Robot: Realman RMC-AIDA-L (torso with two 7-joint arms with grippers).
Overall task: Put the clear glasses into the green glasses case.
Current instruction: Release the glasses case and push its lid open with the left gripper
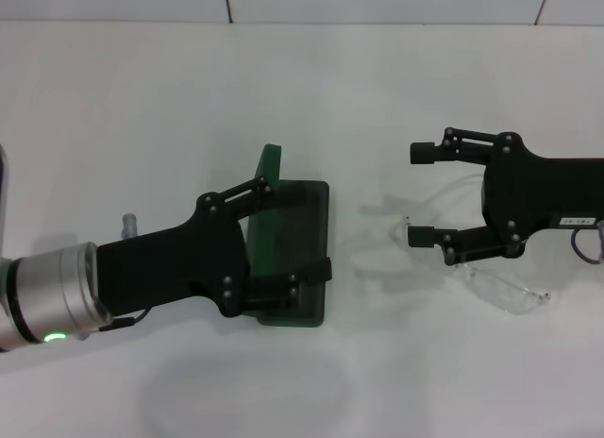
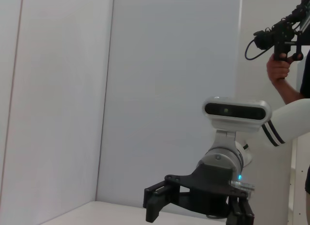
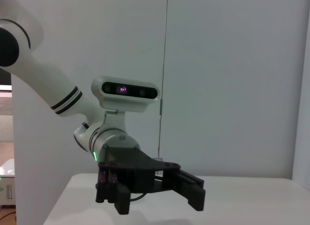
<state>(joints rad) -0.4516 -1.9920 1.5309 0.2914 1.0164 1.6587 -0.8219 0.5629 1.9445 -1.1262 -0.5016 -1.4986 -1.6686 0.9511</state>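
Observation:
The green glasses case [image 1: 304,232] lies open at the middle of the table, its lid [image 1: 271,161] standing up on the left side. My left gripper [image 1: 297,227] hovers over the case, open, with one finger near the lid and the other across the case's near end. The clear glasses [image 1: 500,287] lie on the table to the right. My right gripper [image 1: 420,194] is open well above them, its near finger over the frame's left end, and nothing sits between the fingers. The right wrist view shows the left gripper [image 3: 152,193] from afar, and the left wrist view shows the right gripper [image 2: 196,210].
The white table [image 1: 170,98] runs back to a tiled wall. A small pale object [image 1: 129,220] peeks out behind my left arm. A person holding a camera rig [image 2: 283,36] stands beyond the table's right side.

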